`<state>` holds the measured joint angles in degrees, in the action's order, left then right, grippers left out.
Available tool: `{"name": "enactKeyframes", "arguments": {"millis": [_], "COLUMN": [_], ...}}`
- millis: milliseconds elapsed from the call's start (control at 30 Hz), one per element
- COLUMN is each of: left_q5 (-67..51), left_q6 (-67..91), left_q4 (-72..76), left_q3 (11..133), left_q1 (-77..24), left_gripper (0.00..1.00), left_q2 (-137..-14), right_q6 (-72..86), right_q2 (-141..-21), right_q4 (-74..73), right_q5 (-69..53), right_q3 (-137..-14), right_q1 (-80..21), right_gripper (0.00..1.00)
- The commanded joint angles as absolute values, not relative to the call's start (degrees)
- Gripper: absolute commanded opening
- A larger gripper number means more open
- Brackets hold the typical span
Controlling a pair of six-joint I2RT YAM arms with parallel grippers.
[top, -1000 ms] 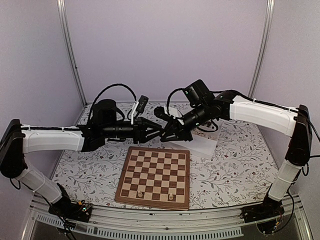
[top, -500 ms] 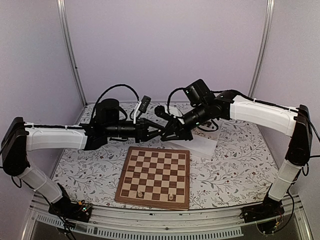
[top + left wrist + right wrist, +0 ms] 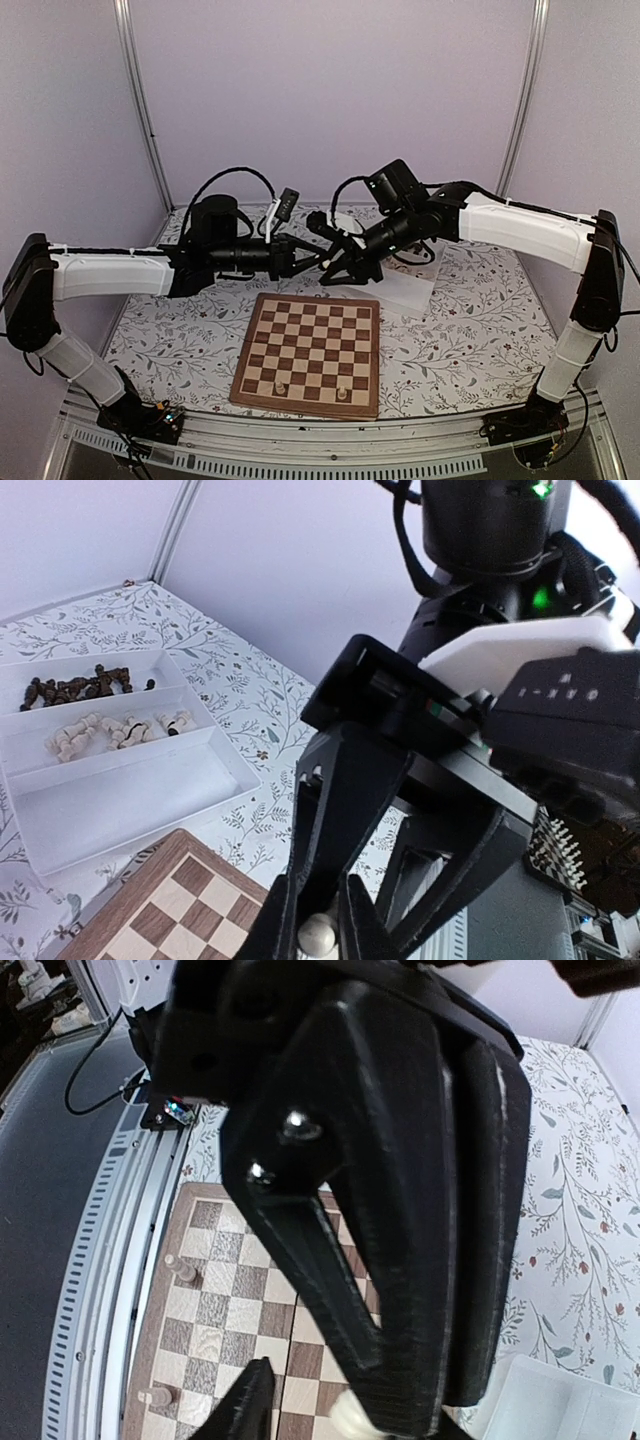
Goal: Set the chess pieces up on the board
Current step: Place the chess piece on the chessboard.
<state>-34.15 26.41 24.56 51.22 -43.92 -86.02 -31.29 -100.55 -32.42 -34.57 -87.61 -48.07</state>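
I see my left end effector [image 3: 318, 927] clamped on a pale chess piece [image 3: 318, 939] above the board's [image 3: 310, 345] far edge, the right end effector's [image 3: 336, 268] jaws apart alongside.

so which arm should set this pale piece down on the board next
left: the left fingers are shut on the pale piece near the board far edge, while the right fingers stand spread apart.

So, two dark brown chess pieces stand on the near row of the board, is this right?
Not quite. The two chess pieces on the near row of the board are pale cream, not dark brown. The top external view shows this, and the right wrist view agrees.
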Motion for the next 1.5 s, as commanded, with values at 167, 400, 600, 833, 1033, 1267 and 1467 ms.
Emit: {"name": "enactKeyframes", "arguments": {"millis": [167, 400, 600, 833, 1033, 1267, 1467], "left_q5": [-23.3, -7.5, 1.2, 5.4, 4.8, 4.1, 2.6], "left_q6": [16.6, 15.4, 20.6, 23.8, 23.4, 23.3, 23.7], "left_q4": [1.3, -14.2, -18.5, -22.8, -28.5, -33.6, -33.3], "left_q3": [55.4, 51.5, 46.1, 43.9, 45.1, 45.3, 44.6], "left_q1": [-43.8, -46.3, -50.9, -56.7, -59.6, -61.0, -61.1], "left_gripper": [0.0, 0.0, 0.0, 0.0, 0.0, 0.0, 0.0], "left_q2": [-79.6, -74.5, -72.5, -74.2, -77.7, -78.8, -79.4], "right_q6": [-34.7, -35.4, -35.4, -35.4, -35.3, -35.3, -35.4], "right_q2": [-95.4, -91.0, -87.8, -86.7, -86.8, -86.8, -87.6], "right_q4": [-29.7, -27.8, -24.7, -24.6, -24.7, -24.7, -25.1], "right_q5": [-25.4, -23.0, -21.4, -21.9, -21.9, -22.0, -22.2], "right_q3": [-79.2, -69.3, -65.1, -64.9, -65.0, -64.9, -65.3], "right_q1": [-46.6, -42.6, -40.1, -39.4, -39.3, -39.3, -39.4], "right_gripper": [0.56, 0.57, 0.57, 0.58, 0.58, 0.58, 0.58]}}
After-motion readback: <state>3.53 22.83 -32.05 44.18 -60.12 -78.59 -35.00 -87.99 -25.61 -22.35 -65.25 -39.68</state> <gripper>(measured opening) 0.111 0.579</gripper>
